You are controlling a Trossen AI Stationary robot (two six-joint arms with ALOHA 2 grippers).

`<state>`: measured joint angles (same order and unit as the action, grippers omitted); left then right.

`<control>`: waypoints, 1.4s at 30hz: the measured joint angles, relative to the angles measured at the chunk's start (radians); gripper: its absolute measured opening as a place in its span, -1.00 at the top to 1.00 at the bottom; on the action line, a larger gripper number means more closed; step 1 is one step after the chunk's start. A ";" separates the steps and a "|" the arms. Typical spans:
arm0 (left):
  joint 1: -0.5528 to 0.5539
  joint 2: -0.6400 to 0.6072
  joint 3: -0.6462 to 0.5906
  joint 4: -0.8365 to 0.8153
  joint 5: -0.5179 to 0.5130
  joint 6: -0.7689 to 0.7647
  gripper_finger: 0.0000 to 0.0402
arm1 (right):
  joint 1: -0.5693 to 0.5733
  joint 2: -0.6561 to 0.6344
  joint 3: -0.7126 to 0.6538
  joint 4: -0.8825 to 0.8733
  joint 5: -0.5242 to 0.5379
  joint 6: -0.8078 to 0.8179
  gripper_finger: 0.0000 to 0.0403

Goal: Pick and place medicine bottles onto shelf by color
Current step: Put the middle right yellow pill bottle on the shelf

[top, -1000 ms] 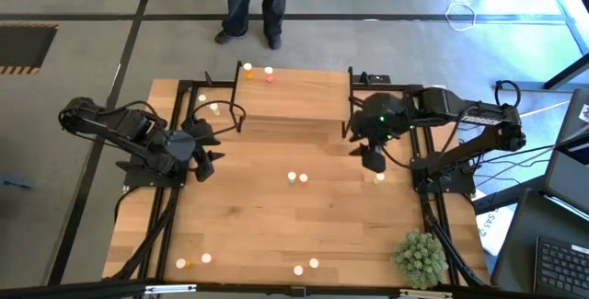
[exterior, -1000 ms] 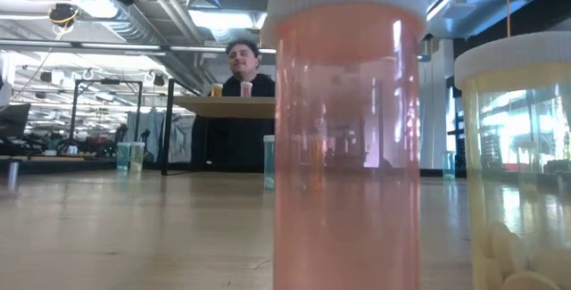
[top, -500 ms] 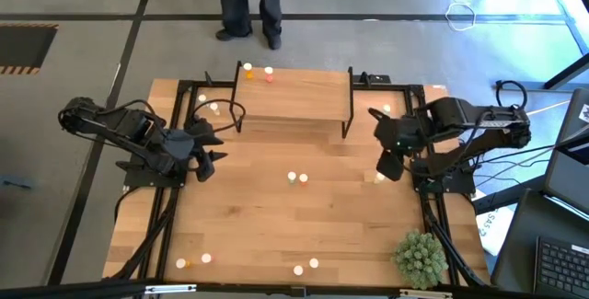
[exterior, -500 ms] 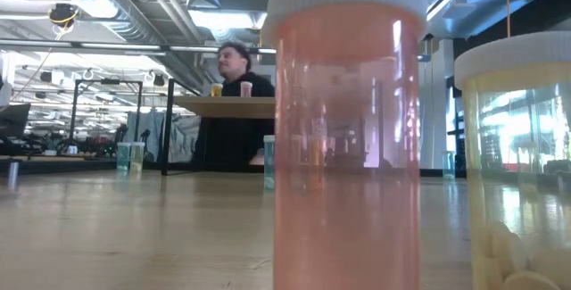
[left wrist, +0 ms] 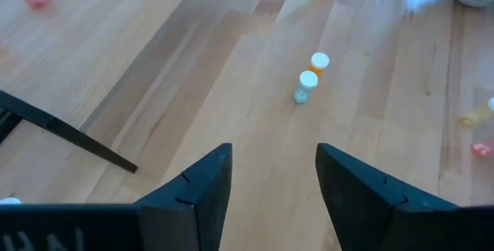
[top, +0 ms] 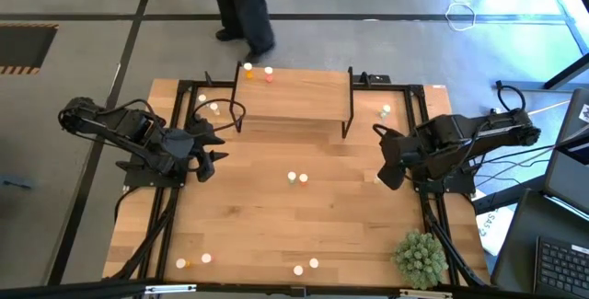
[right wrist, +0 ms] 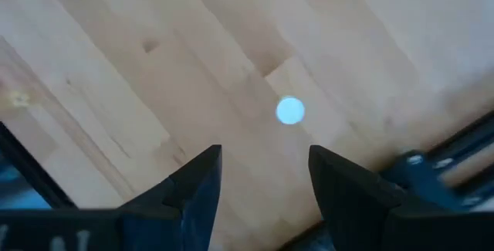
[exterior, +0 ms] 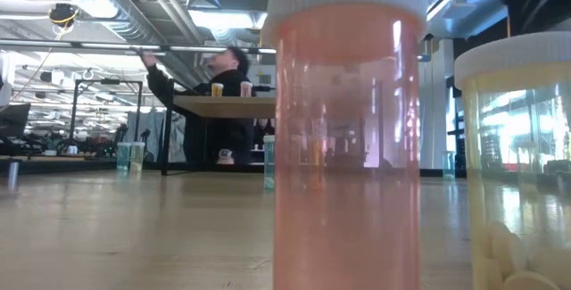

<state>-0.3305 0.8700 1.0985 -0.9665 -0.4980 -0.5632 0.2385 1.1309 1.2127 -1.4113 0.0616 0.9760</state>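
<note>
Light-wood tabletop (top: 276,216) carries the small raised light-wood shelf (top: 294,97) at its far middle, with an orange bottle (top: 248,70) and a red-pink bottle (top: 269,74) at the shelf's far left. Other white-capped medicine bottles (top: 297,178) stand scattered mid-table and near. Left gripper (top: 210,147) and right gripper (top: 386,158) hover at their sides, jaws parted, holding nothing; a white-capped bottle (right wrist: 290,110) stands below the right one.
</note>
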 joint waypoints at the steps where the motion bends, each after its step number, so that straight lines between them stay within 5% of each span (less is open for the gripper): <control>1: 0.000 0.000 0.000 0.000 0.000 0.000 0.09 | -0.006 -0.013 -0.032 0.018 0.002 0.043 0.02; 7: 0.000 0.000 0.000 0.006 0.000 -0.002 0.09 | -0.026 -0.016 -0.193 0.044 0.015 0.253 0.02; 42: 0.001 0.000 0.000 0.037 0.001 -0.002 0.09 | -0.140 0.066 -0.466 0.376 -0.100 0.196 0.02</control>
<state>-0.3294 0.8703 1.0985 -0.9295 -0.4973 -0.5652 0.0990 1.1969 0.7471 -1.0357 -0.0389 1.1717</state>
